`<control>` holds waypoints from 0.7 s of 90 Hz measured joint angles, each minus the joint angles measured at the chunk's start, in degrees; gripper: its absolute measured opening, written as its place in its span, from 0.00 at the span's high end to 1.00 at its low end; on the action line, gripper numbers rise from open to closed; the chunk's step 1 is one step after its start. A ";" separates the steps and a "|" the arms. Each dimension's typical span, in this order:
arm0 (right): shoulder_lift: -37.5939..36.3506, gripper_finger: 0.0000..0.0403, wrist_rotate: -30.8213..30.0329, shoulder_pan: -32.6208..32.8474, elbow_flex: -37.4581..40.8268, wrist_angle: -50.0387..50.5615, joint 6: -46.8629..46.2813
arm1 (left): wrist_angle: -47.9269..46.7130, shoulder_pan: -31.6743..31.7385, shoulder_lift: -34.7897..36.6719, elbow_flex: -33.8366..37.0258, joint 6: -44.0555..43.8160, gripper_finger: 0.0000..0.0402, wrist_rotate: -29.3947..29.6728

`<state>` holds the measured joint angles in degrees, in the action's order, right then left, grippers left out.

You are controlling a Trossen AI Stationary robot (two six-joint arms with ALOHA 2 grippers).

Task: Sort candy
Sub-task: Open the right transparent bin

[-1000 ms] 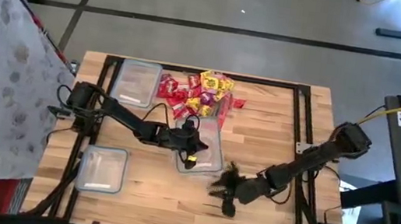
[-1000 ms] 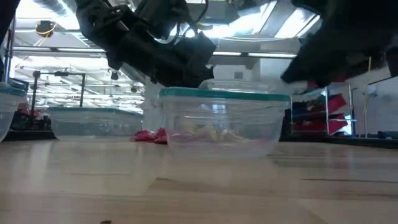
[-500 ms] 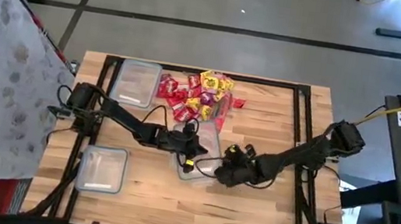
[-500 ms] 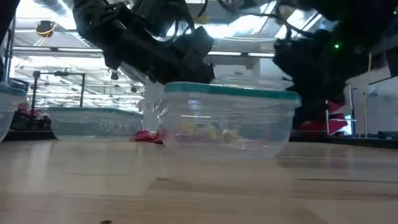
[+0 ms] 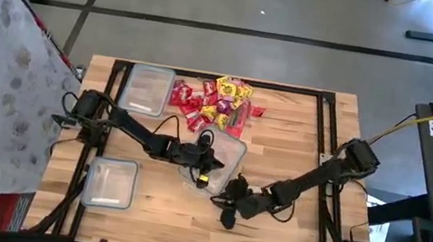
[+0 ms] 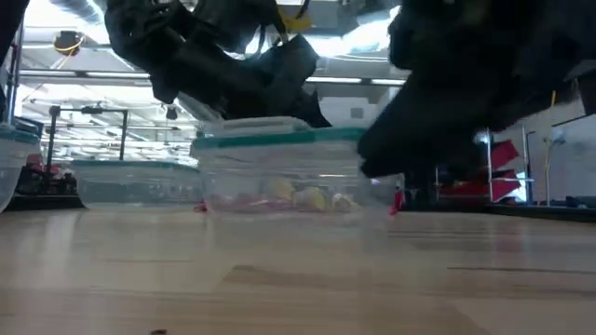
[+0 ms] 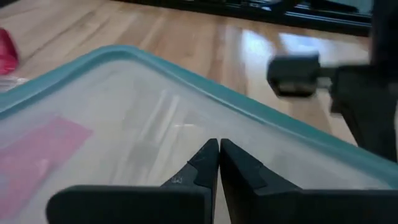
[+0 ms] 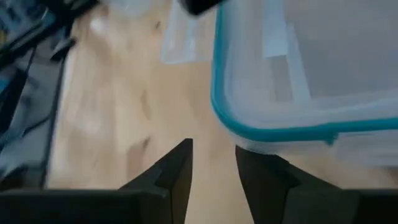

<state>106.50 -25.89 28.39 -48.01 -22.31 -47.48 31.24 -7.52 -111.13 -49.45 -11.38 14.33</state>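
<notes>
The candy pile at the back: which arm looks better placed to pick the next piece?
Probably the left. Its gripper, fingers shut, hangs over the middle tub, just in front of the candy pile. The right gripper, open, sits nearer the table's front edge, with the tub between it and the pile.

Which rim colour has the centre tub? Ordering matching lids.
Teal, clearest in the right wrist view on the tub's rim.

Clear plastic tub point(image 6: 296, 177) – wood table point(image 5: 282, 139)
</notes>
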 joint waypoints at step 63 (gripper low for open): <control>-15.53 0.73 -12.93 3.53 -1.98 50.20 -5.04 | 0.05 -2.67 0.00 -0.15 0.79 1.00 -8.62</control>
<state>90.97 -38.82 31.92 -49.99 27.88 -52.52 31.29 -10.19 -111.13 -49.60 -10.59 5.71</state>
